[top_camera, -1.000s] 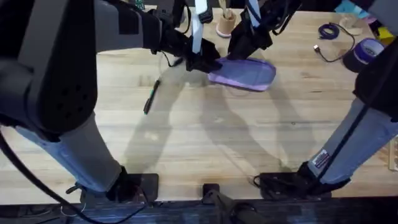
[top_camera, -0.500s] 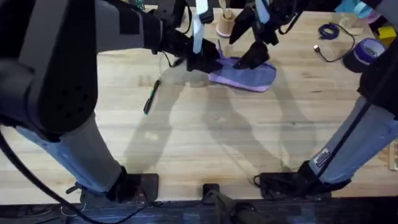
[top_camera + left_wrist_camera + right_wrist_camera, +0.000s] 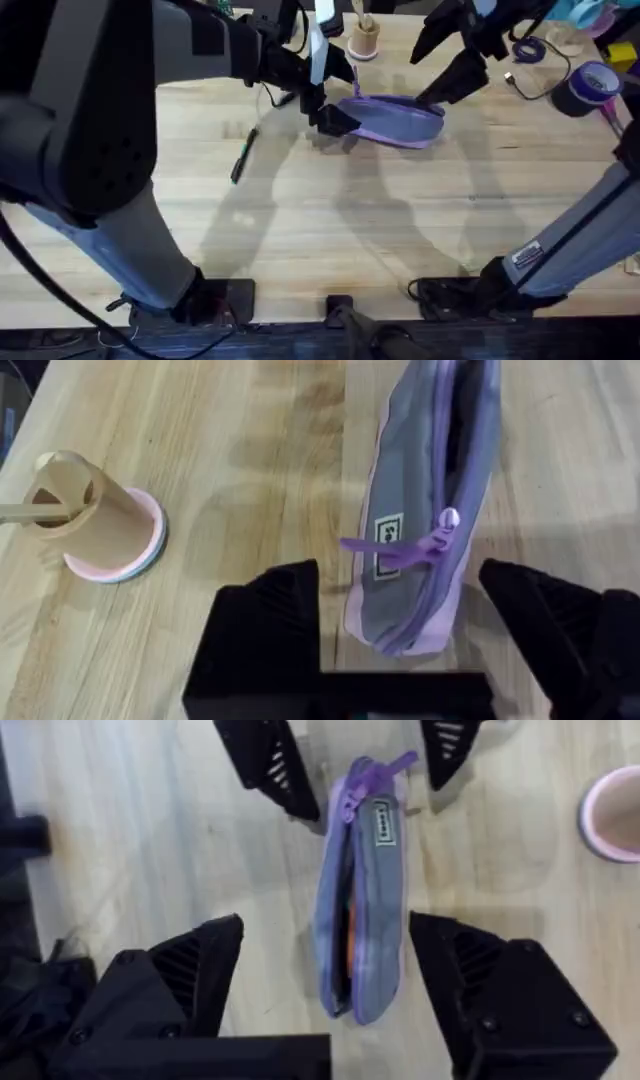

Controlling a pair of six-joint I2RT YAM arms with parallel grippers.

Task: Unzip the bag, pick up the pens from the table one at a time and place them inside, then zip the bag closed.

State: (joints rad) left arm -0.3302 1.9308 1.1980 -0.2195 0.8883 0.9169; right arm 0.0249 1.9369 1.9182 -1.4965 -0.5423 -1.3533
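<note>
Lavender bag (image 3: 425, 520) lies between left end effector (image 3: 400, 650) fingers.

One bag (image 3: 392, 118) up top, just right of centre in the overhead view, lavender, zipper gaping. One pen (image 3: 243, 156) lying dark at centre-left on the table (image 3: 340, 230); a second can't be made out. Two grippers: the left gripper (image 3: 335, 120) at the bag's left end, the right gripper (image 3: 445, 62) above its right end, both spread wide. One tan cup (image 3: 363, 38) at the top. One purple tape roll (image 3: 592, 82) at upper right. One coiled cable (image 3: 527, 52) beside it.
</note>
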